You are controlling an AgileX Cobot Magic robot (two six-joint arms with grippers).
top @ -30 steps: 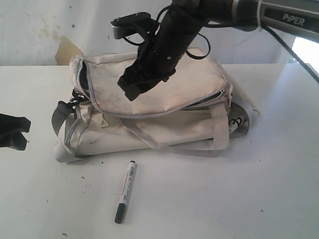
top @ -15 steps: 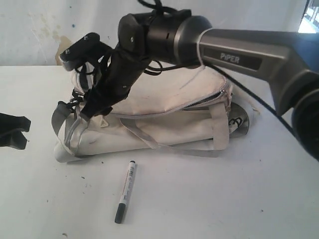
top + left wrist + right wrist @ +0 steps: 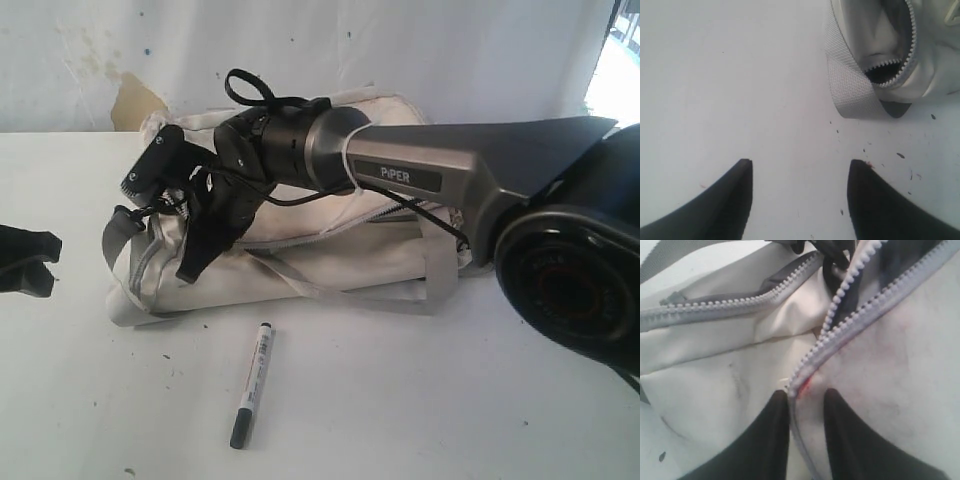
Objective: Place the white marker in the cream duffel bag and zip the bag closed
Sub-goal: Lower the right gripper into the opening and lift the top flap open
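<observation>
Right gripper (image 3: 806, 394), black fingers not yet shut, is closing on the zip-edged lip of the soft, grubby cream fabric duffel bag (image 3: 330, 268) at the end nearer the other arm, cloth lying in the narrowing gap; the grey-toothed zip (image 3: 855, 320) lies parted beside it, dark lining showing; the slim white-barrelled marker pen with the dark cap (image 3: 252, 385) lies untouched on the white worktop (image 3: 450, 400) in front of the bag, apart from it; left gripper (image 3: 800, 165) hangs wide open and empty over bare worktop, near a grey webbing strap (image 3: 850, 85). The step looks to be opening the mouth: hold the lip itself, not a loose fold, and lift away from the opposite zip edge; too hard a pull could drag the bag onto the marker.
</observation>
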